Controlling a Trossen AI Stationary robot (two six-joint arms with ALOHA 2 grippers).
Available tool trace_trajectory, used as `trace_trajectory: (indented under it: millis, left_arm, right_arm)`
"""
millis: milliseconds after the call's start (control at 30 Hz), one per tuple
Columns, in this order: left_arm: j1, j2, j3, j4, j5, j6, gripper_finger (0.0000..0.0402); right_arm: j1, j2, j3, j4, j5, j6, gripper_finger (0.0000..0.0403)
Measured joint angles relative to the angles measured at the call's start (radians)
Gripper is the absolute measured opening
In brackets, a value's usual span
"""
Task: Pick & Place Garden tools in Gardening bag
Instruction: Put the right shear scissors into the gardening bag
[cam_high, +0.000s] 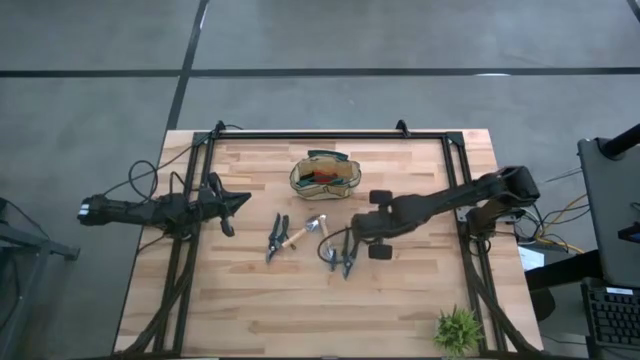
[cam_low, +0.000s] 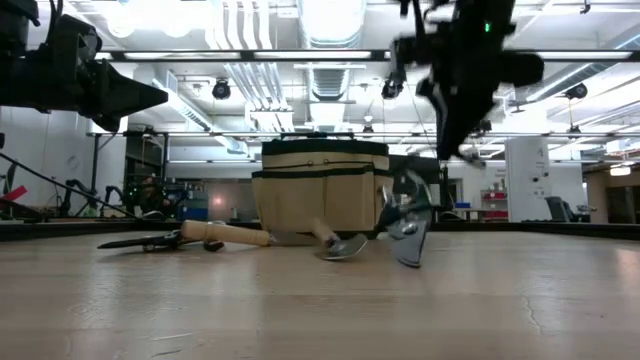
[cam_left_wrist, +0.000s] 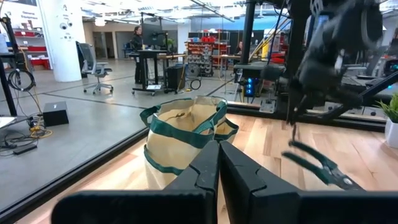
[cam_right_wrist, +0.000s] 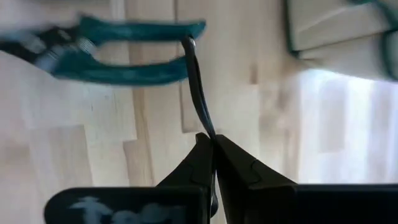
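The left gripper (cam_high: 240, 202) hovers over the left part of the table (cam_high: 400, 300), its fingers (cam_left_wrist: 205, 168) pressed together with nothing between them, pointing toward the centre.

Just right of it, near the table's middle, a pair of dark-handled pruning shears (cam_high: 276, 236) lies flat on the wood. Touching or just beside those shears lies a wooden-handled trowel (cam_high: 303, 231), its silver blade toward the far edge; in the low view its handle end is tipped up and the blade end is down at the table.

Behind these, near the middle of the far edge, stands the gardening bag (cam_high: 325, 177), upright, tan with dark green trim and handles. Red items (cam_high: 322, 178) show inside it from above; what they are cannot be told.

Right of the trowel, the second pruning shears (cam_high: 338, 256), with teal handles, hang from a thin dark loop (cam_right_wrist: 198, 87) at the handle end. The right gripper (cam_high: 350, 240) is clamped on that loop, as the right wrist view shows. In the low view these shears are tilted, with their lower end at the table surface; whether it touches cannot be told.

A small green plant (cam_high: 458, 330) stands at the near right corner of the table.
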Motion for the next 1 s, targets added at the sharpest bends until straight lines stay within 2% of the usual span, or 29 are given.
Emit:
trace_trajectory:
  millis: [300, 600, 933, 1000]
  left_arm:
    - [0.000, 0.000, 0.000, 0.000, 0.000, 0.000, 0.0016]
    - [0.000, 0.000, 0.000, 0.000, 0.000, 0.000, 0.0017]
    - [0.000, 0.000, 0.000, 0.000, 0.000, 0.000, 0.0017]
    - [0.000, 0.000, 0.000, 0.000, 0.000, 0.000, 0.0016]
  right_arm:
    - [-0.003, -0.146, 0.070, -0.071, 0.068, 0.000, 0.0008]
    - [-0.061, -0.206, 0.188, -0.182, 0.179, -0.004, 0.0008]
    - [-0.204, -0.206, 0.300, -0.214, 0.234, -0.183, 0.0008]
    - [-0.235, -0.206, 0.309, -0.217, 0.274, -0.224, 0.0008]
